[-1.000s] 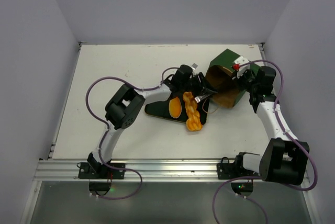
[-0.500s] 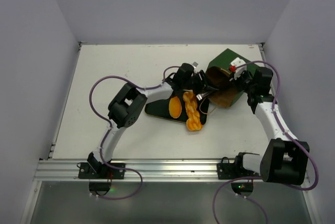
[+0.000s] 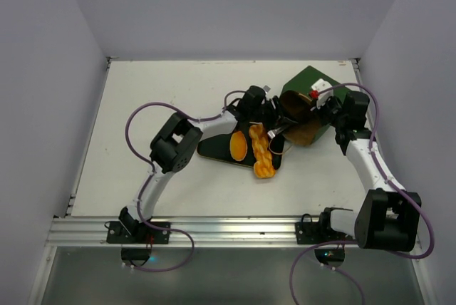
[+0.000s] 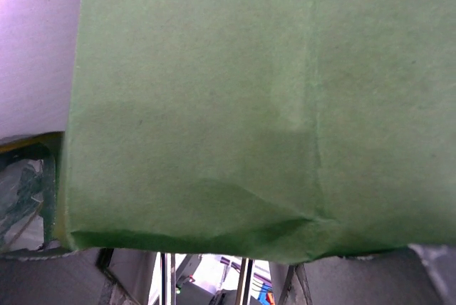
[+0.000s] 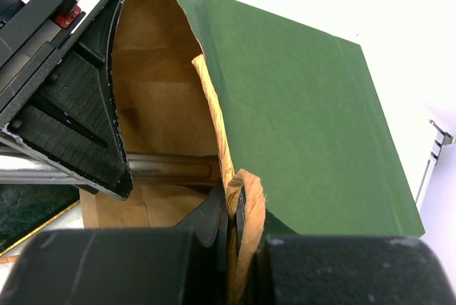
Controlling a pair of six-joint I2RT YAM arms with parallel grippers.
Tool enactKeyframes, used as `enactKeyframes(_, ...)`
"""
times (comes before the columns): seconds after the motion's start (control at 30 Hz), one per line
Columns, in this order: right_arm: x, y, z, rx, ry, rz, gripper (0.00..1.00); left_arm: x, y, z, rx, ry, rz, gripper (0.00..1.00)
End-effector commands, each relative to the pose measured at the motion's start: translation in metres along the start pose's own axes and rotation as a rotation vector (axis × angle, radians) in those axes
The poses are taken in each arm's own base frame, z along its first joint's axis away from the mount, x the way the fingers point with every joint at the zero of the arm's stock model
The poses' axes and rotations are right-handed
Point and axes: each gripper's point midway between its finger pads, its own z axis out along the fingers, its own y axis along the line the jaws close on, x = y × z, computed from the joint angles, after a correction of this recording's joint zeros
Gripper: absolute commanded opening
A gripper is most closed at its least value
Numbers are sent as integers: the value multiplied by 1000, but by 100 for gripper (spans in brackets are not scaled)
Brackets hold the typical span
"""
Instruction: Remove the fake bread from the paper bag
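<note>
Paper bag (image 3: 308, 83) lies on its side toward the far right corner of the bench (image 3: 157, 105), mouth facing mid-bench. Right gripper (image 5: 234, 209) is clamped on the bag's rim, propping the mouth up. Left gripper (image 3: 278, 115) is at the mouth, reaching in. Its wrist view shows mostly green paper, but at the bottom edge you can tell its jaws are apart.

Fake bread in sight: orange oval roll (image 3: 238, 145) and braided loaf (image 3: 262, 154) on the black tray (image 3: 212, 150), mid-bench. The visible part of the bag's brown inside shows none.

Judgement for the reach:
- Hold your rim pinch firm and high, so the paper cannot fold onto the left gripper.
- Go in low along the bag's bottom wall, jaws apart.
- Close only once a piece sits between them.
- Draw straight out through the mouth.
</note>
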Motion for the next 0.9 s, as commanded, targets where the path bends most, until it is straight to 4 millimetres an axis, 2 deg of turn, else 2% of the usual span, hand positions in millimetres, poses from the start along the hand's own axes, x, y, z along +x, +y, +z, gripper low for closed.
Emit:
enactKeyframes(0.0, -14, -5, -2, 21, -43, -46, 2, -8, -17, -1, 30, 4, 19, 58)
enactKeyframes(0.03, -14, -5, -2, 20, -44, -46, 2, -9, -18, 0, 32, 1, 19, 57)
enactKeyframes(0.23, -15, -5, -2, 23, -45, -46, 2, -12, -18, 2, 42, 0, 14, 39)
enactKeyframes(0.33, -15, -6, -2, 26, -45, -47, 2, -12, -23, 0, 53, 0, 26, 29)
enactKeyframes(0.37, -15, -6, -2, 28, -45, -47, 2, -11, -25, -1, 56, 2, 31, 22)
enactKeyframes(0.57, -16, -10, -3, 52, -43, -44, 2, -5, -38, -18, 84, 1, 73, 1)
enactKeyframes(0.67, -16, -16, -4, 84, -37, -28, 1, 2, -33, -25, 77, 11, 93, 0)
enactKeyframes(0.73, -16, -18, -4, 94, -36, -13, 1, 7, -39, -35, 93, 20, 111, 0)
enactKeyframes(0.77, -15, -19, -4, 99, -35, -12, 1, 11, -31, -38, 85, 25, 109, 0)
enactKeyframes(0.8, -16, -20, -4, 103, -38, -9, 1, 14, -38, -45, 97, 25, 121, 0)
enactKeyframes(0.87, -16, -22, -5, 112, -39, -6, 1, 18, -35, -51, 92, 24, 138, 0)
